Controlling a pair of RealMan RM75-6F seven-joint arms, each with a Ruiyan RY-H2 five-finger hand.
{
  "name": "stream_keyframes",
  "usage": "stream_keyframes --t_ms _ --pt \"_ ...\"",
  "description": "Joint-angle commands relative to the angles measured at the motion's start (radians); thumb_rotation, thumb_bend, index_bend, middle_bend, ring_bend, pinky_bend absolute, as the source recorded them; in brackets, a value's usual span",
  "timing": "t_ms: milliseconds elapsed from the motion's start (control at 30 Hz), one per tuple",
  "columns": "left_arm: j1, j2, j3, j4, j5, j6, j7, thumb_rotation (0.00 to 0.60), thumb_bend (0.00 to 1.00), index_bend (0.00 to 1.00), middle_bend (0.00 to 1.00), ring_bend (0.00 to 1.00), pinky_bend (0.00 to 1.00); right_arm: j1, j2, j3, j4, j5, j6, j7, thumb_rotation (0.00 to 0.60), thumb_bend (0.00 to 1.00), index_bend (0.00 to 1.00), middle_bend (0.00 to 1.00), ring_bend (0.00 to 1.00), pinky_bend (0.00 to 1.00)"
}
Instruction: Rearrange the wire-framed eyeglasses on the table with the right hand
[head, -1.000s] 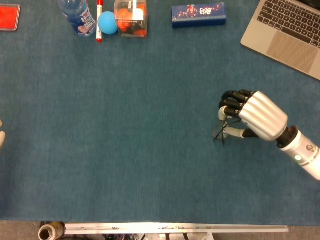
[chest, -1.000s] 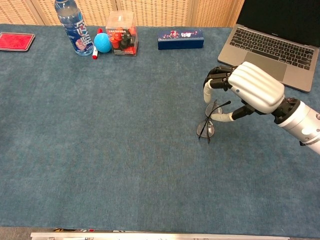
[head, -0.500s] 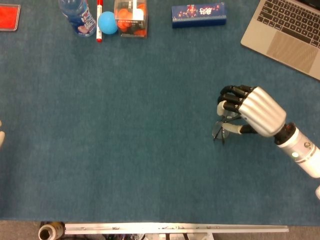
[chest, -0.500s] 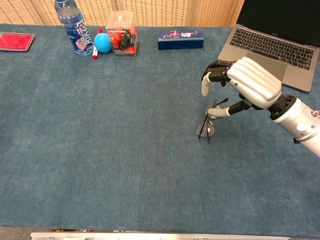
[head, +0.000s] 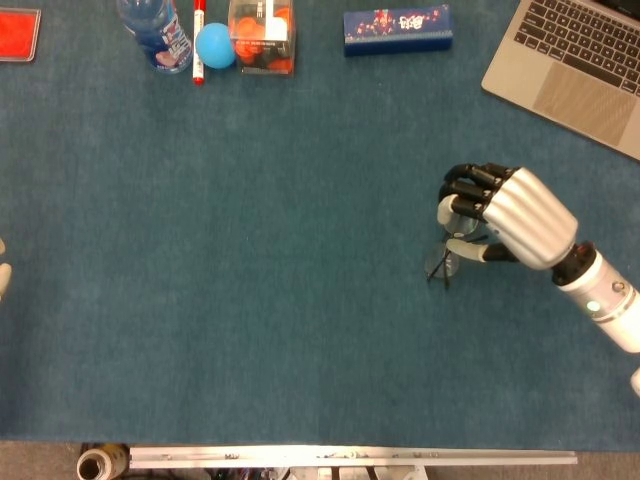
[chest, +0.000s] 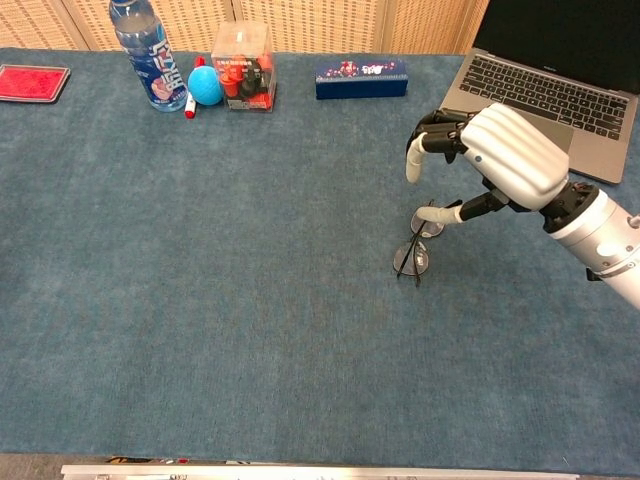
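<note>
Blue felt covered the counter (chest: 200, 330), with woven panels behind its far edge in the chest view. Along that edge stood a bottle (chest: 148, 50) with a blue label whose writing I could not read, a red marker (chest: 192, 100), a blue ball (chest: 207, 87), a clear box (chest: 242, 55) of red and dark items, and a dark blue box (chest: 361, 79) with small print too fine to make out. A red card (chest: 33, 82) lay at the far left corner, and a laptop (chest: 545, 90) sat open at the far right.

My right hand (chest: 500, 160) hovered right of centre, fingers (chest: 413, 160) curled down and apart, thumb (chest: 440, 215) reaching toward the glasses (chest: 415, 250). The glasses lay on the felt just under and beside my thumb; I could not tell whether the thumb touched the frame. I held nothing.

My left hand (head: 3, 275) showed only as a pale sliver at the left edge of the head view, so I could not tell its state.

Wide bare felt lay left of and in front of the glasses, down to the metal rail (head: 350, 457) at the near edge.
</note>
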Motion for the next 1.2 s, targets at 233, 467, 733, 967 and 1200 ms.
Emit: stream_keyframes --t_ms 233,467,733,967,1200 --pt "-0.001 0.003 0.002 -0.002 0.002 -0.003 -0.003 0.6 0.28 0.51 0.49 0.31 0.46 -0.007 0.001 -0.007 0.028 0.001 0.001 -0.016 0.6 0.09 0.55 0.52 0.34 0.56" --pt "-0.001 0.001 0.002 -0.002 0.0 -0.005 0.002 0.6 0.28 0.51 0.49 0.31 0.46 -0.008 -0.019 -0.006 0.063 0.01 -0.012 -0.032 0.6 0.09 0.55 0.52 0.34 0.56" --pt "0.0 0.003 0.001 -0.002 0.0 -0.001 -0.004 0.6 0.28 0.51 0.49 0.31 0.46 -0.012 -0.053 -0.008 0.109 0.019 -0.024 -0.052 0.6 0.09 0.55 0.52 0.34 0.56" --pt "0.0 0.005 0.001 -0.003 0.001 -0.001 -0.007 0.6 0.28 0.51 0.49 0.31 0.46 -0.012 -0.085 -0.005 0.158 0.036 -0.046 -0.055 0.6 0.09 0.55 0.52 0.34 0.56" --pt "0.0 0.005 0.001 -0.002 0.0 -0.001 -0.01 0.6 0.28 0.51 0.49 0.31 0.46 -0.008 -0.111 0.002 0.205 0.053 -0.063 -0.046 0.6 0.09 0.55 0.52 0.34 0.56"
